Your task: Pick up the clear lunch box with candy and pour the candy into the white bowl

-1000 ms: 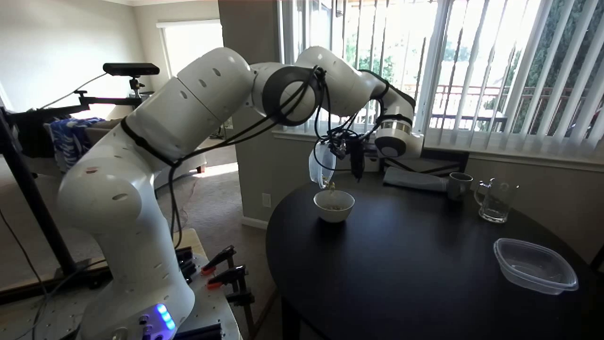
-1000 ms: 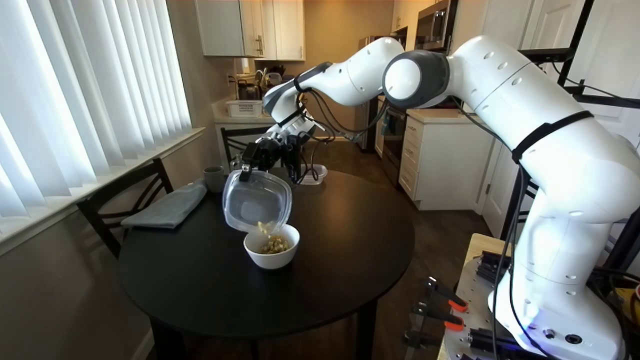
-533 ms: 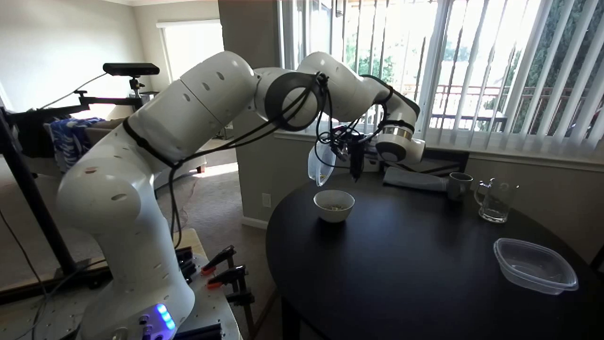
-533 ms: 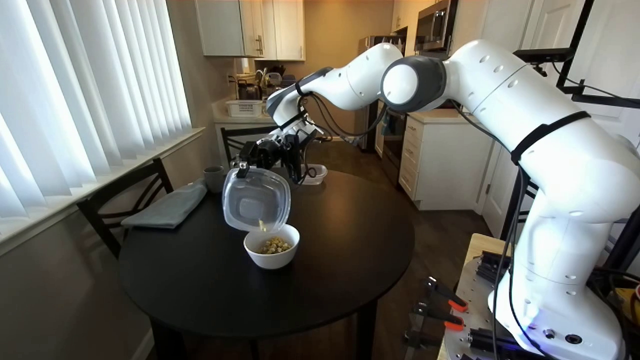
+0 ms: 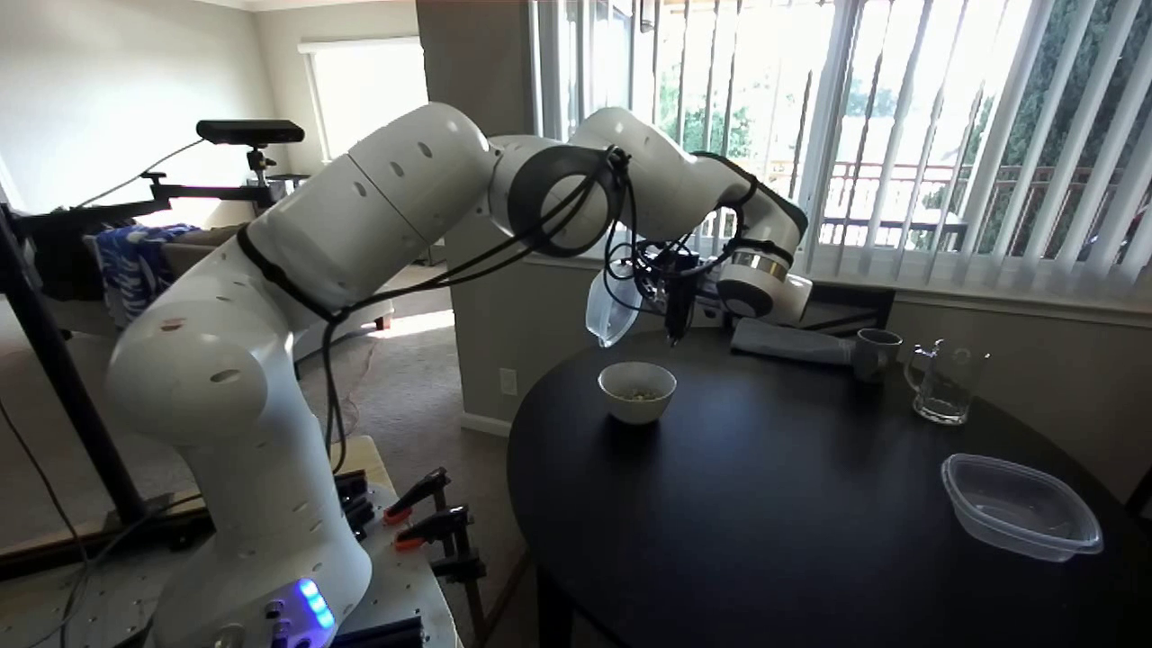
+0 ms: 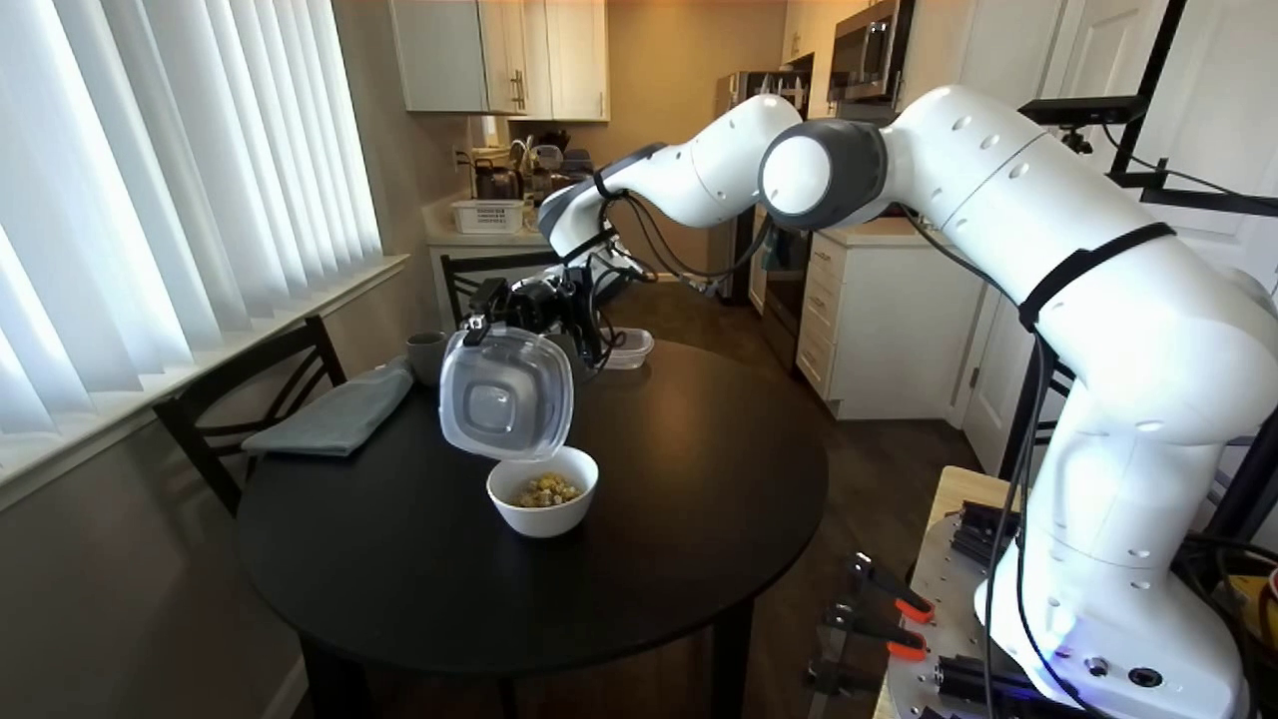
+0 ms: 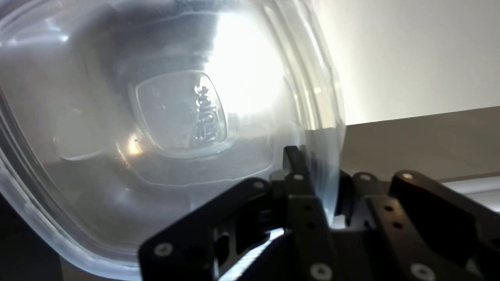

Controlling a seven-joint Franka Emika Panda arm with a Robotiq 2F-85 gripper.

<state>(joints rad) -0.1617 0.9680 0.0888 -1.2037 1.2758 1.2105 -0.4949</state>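
The clear lunch box (image 6: pixel 507 394) is tipped steeply on its side, its lower rim just above the white bowl (image 6: pixel 544 521). It also shows in an exterior view (image 5: pixel 610 310) and fills much of the wrist view (image 7: pixel 183 168). My gripper (image 7: pixel 320 171) is shut on the tub's side wall, one finger inside and one outside; it also shows in an exterior view (image 6: pixel 477 328). The candy (image 6: pixel 546 490) lies heaped in the bowl, which stands upright on the table. No candy pieces show inside the tub in the wrist view.
On the dark round table (image 5: pixel 765 504) stand a wider clear plastic container (image 5: pixel 1021 508), a clear glass mug (image 5: pixel 947 387) and a grey mug (image 5: pixel 875 355). A folded grey cloth (image 6: pixel 334 409) lies by the chair (image 6: pixel 319 350) on the window side.
Candy was falling from the tub's lower edge into the bowl; then only a few pieces showed at the rim, and now none. The tub has tipped further and risen slightly.
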